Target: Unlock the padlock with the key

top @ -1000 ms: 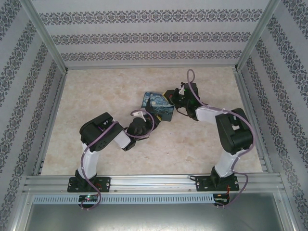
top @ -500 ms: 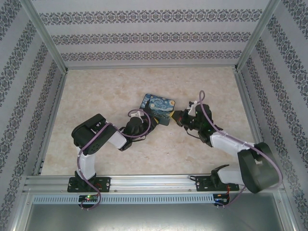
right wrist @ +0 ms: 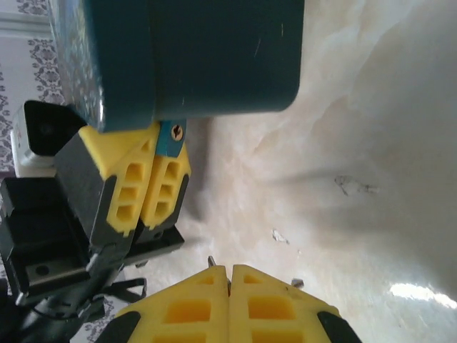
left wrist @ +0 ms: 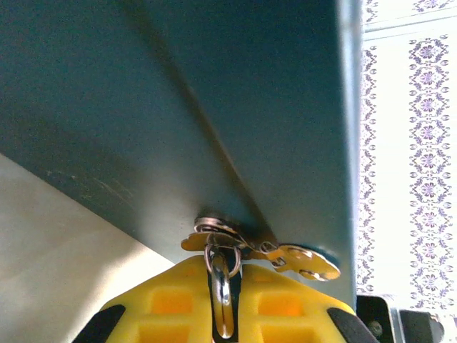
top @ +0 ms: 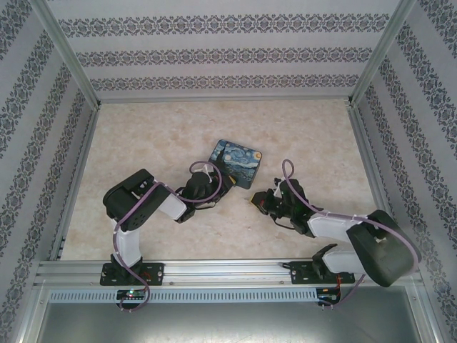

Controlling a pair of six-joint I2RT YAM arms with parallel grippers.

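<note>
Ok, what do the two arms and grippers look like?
The left arm and right arm have white links between bulky black joints, each trailing a purple cable. The left gripper and right gripper have yellow fingers with rectangular hollows, on black bodies.

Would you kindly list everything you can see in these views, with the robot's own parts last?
Tin: one, blue with yellow swirls, middle of the table.
Padlock: one, blue-grey with a silvery shackle, hanging on the tin's clasp at its near-left side.
Clasp: one, shiny metal, on the tin's edge.
Table: one, beige marbled, under everything.
Walls: three, white with grey pattern, around the table.
Cables: purple, along both arms.
Left tool: one, yellow fingers, shut on the padlock.
Right tool: one, yellow fingers, shut, on the near side of the tin, apart from it.
</note>
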